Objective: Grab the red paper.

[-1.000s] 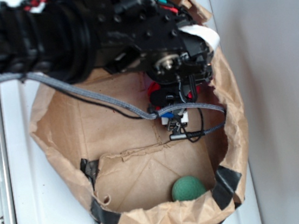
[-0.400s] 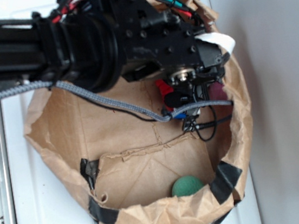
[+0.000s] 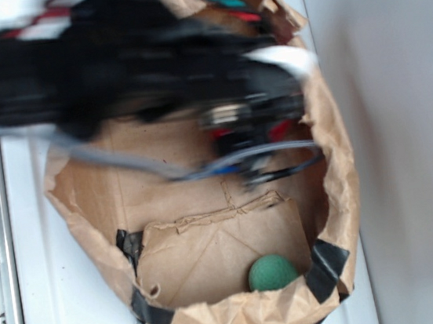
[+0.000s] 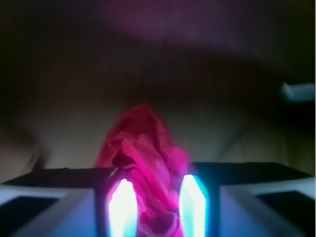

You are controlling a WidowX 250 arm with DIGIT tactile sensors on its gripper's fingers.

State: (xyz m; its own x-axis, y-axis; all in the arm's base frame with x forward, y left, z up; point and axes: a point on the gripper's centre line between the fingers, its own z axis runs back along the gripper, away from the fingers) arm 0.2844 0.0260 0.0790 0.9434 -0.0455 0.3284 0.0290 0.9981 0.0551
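**Red paper between the fingers**

Exterior: our arm (image 3: pixel 111 72) is blurred over the crumpled brown bag (image 3: pixel 339 194); red shows beneath it, and a green ball (image 3: pixel 273 272) lies near the taped rim.

Wrist: the paper (image 4: pixel 143 163), crinkled and pink-red, stands upright, long axis running away from us. Our gripper (image 4: pixel 158 207) grasps it between two glowing fingers (image 4: pixel 122 207).

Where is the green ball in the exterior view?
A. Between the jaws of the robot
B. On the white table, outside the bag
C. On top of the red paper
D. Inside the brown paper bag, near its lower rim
D: the green ball lies on the floor of the brown paper bag, close to its lower rim, apart from the arm.
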